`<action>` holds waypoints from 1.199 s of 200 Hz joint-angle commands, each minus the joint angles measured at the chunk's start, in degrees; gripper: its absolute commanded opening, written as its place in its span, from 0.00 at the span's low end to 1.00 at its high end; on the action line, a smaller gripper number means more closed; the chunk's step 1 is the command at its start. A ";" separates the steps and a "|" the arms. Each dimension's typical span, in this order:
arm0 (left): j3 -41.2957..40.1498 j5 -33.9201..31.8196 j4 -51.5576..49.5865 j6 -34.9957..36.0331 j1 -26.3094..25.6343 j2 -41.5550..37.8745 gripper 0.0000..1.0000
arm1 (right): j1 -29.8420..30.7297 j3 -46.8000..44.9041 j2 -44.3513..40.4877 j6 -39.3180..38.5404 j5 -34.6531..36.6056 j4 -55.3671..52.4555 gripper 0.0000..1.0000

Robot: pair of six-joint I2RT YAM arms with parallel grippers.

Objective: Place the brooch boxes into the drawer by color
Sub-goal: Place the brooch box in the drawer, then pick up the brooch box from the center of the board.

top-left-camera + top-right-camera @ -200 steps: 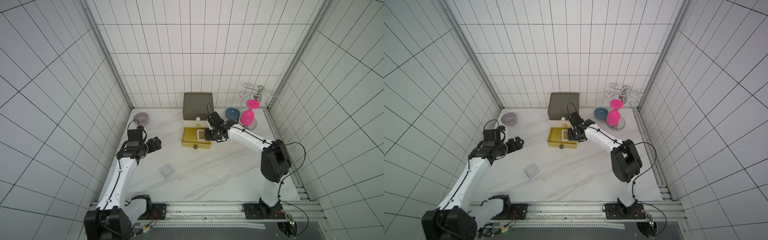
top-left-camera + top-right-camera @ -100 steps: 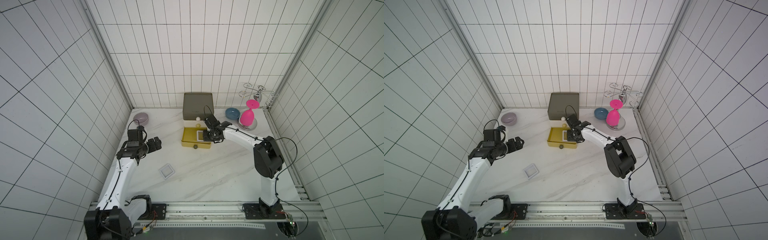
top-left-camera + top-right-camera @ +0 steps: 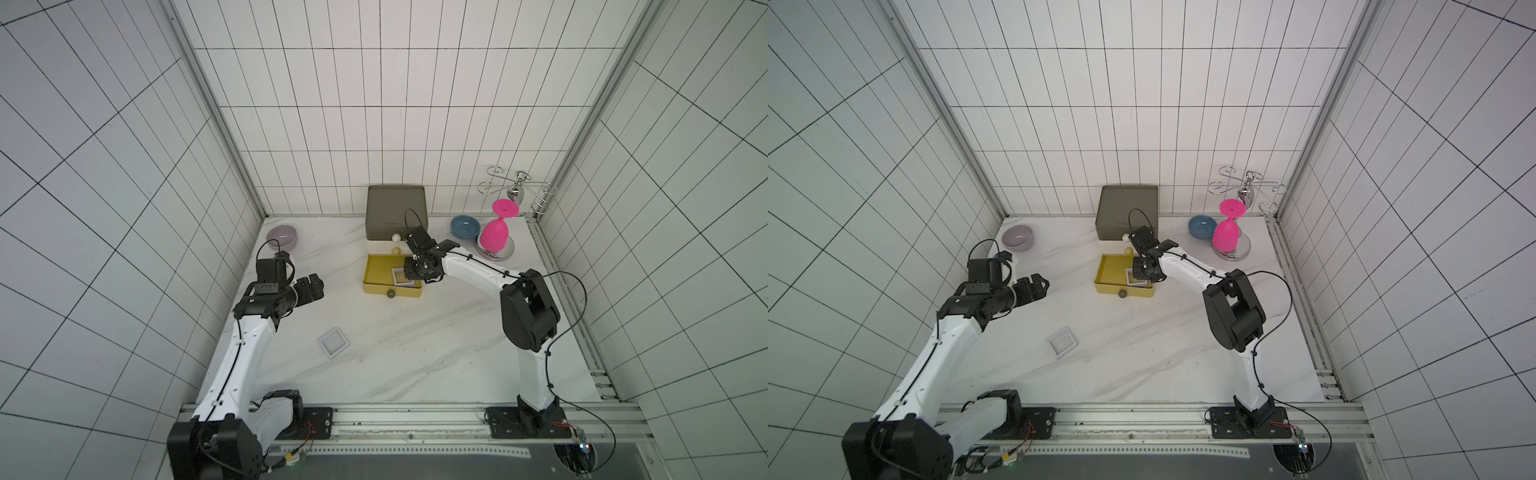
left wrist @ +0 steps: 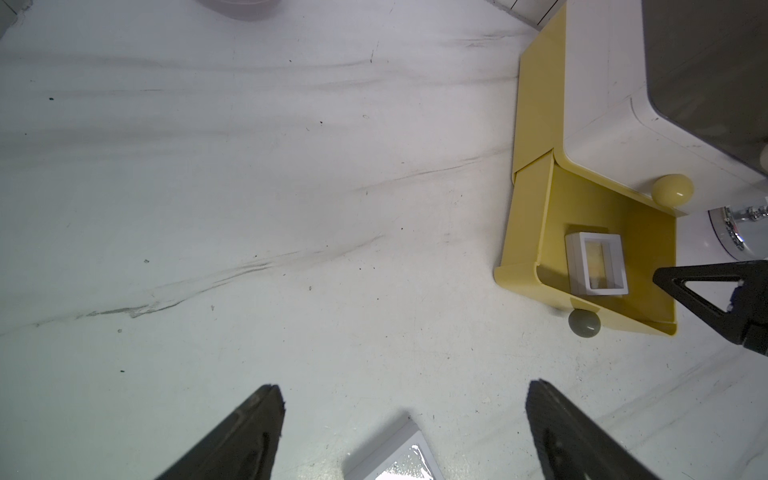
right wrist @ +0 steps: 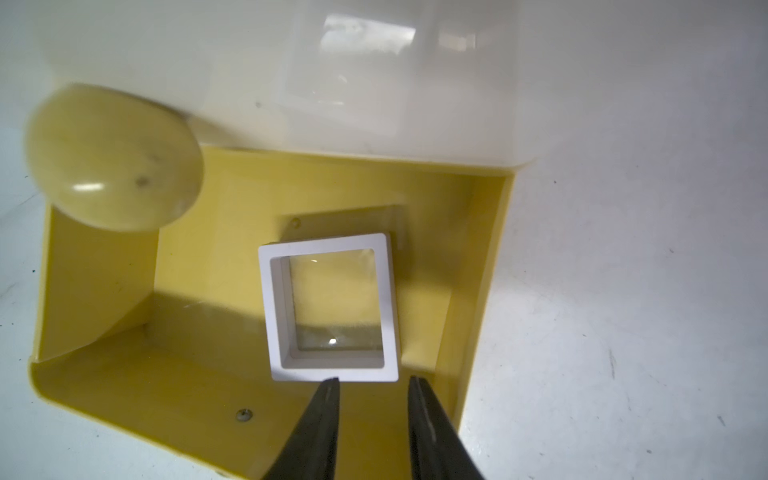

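Inside yellow drawer (image 3: 376,289), lying flat: one white box (image 5: 332,307). Just at its edge, right hand (image 5: 374,384), slightly parted, gripping nothing. Above table (image 3: 415,353), left hand (image 4: 403,388), wide open, empty, near second white box (image 3: 333,342), not yet put away. No other boxes visible; probably near the end, only this last one left.

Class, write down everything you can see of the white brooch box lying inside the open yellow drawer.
The white brooch box is a small square frame, matte white and plastic-looking, with a clear window through which the yellow floor shows. It lies flat, window up, on the floor of the pulled-out yellow drawer, toward the side nearer the right arm and clear of the walls. The right gripper hovers at one edge with its jaws apart, not clamped on the box. Whether the tips touch it cannot be told.
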 commanded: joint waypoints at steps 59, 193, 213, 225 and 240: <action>0.83 -1.53 1.40 -0.71 -0.03 0.60 0.95 | 10.73 -7.46 -11.33 -8.04 -0.28 4.75 0.40; 2.85 -8.52 -1.71 -1.76 6.03 1.13 0.95 | 29.85 3.43 4.45 -9.28 -7.64 8.07 0.45; 2.84 -9.50 -1.63 -2.35 6.55 0.93 0.95 | 29.63 8.93 8.85 -9.48 -9.05 3.81 0.44; 2.97 -10.83 -2.09 -2.97 7.22 1.01 0.95 | 29.85 13.23 11.64 -9.92 -8.66 -0.05 0.43; 2.93 -12.22 -2.53 -3.53 7.94 0.96 0.96 | 30.08 14.74 13.13 -10.42 -7.16 -0.96 0.41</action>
